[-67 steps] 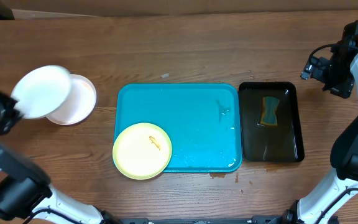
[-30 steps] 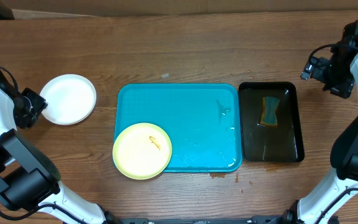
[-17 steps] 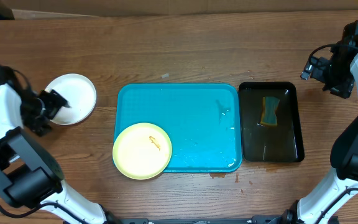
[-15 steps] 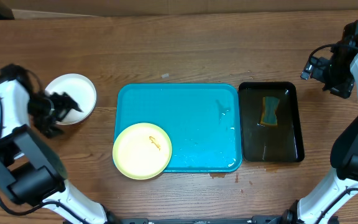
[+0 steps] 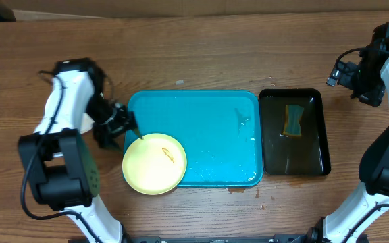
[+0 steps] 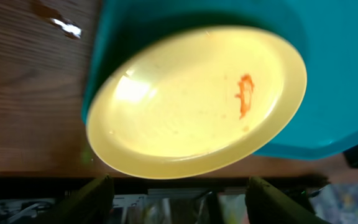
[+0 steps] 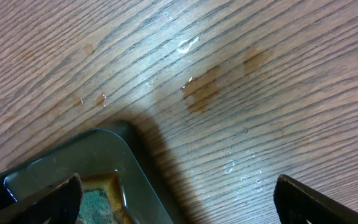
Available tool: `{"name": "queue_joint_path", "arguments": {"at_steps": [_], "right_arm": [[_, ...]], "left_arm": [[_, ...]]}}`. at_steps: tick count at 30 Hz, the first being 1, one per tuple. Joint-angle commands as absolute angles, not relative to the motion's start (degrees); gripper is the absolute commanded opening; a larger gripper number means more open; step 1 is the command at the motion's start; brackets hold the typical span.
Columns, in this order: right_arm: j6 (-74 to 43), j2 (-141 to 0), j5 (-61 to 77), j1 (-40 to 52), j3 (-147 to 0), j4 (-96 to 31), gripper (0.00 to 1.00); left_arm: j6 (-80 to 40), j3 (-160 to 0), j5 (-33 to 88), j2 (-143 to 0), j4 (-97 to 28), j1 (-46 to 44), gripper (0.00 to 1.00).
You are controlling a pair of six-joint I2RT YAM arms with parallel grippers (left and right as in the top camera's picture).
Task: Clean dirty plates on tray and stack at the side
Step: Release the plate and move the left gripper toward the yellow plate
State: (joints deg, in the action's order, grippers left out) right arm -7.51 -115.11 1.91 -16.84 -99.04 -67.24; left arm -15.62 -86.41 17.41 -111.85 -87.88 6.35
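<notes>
Left claw (image 6: 179,200) hangs spread wide, nothing between its fingers, at the left rim of the tray (image 5: 208,121), just beside the pale yellow plate (image 5: 154,163). That plate lies on the tray's front-left corner, overhanging the rim, and bears an orange smear (image 6: 245,95). The left arm hides the surface (image 5: 201,54) left of the tray. Right claw (image 7: 179,208) is spread too, over wet wood. Its view cuts off the black tray (image 5: 313,155) and sponge (image 5: 293,119).
</notes>
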Motion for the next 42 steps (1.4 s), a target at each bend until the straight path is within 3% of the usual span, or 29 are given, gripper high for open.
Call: {"name": "queue_joint_path", "arguments": {"at_steps": [1,7,11,14,19,26,31,35,42], "right_arm": [[-7.7,-114.0,1.5,-17.0,-99.7,-67.1,1.00],[-7.7,-114.0,1.5,-17.0,-99.7,-67.1,1.00],[-7.7,-114.0,1.5,-17.0,-99.7,-67.1,1.00],[-7.7,-114.0,1.5,-17.0,-99.7,-67.1,1.00],[-7.7,-114.0,1.5,-17.0,-99.7,-67.1,1.00],[-7.7,-114.0,1.5,-17.0,-99.7,-67.1,1.00],[-7.7,-114.0,1.5,-17.0,-99.7,-67.1,1.00],[-7.7,-114.0,1.5,-17.0,-99.7,-67.1,1.00],[-7.7,-114.0,1.5,-17.0,-99.7,-67.1,1.00]], "left_arm": [[-13.8,-85.8,17.4,-108.3,-89.7,3.7,0.68],[-17.2,-80.8,15.3,-95.0,-90.6,0.5,0.72],[-33.9,-72.6,1.0,-83.6,-86.7,-2.2,0.87],[-40.5,-66.3,0.0,-79.0,-84.1,-3.3,0.89],[-47.9,-54.8,0.8,-77.4,-78.7,-3.4,0.73],[-47.8,-44.4,5.0,-78.0,-66.0,-3.4,0.62],[-45.3,-44.0,4.4,-78.0,-65.6,-3.4,0.52],[-44.8,-43.2,4.5,-78.1,-65.1,-3.5,0.34],[-44.8,-39.7,4.5,-78.1,-61.5,-3.4,0.35]]}}
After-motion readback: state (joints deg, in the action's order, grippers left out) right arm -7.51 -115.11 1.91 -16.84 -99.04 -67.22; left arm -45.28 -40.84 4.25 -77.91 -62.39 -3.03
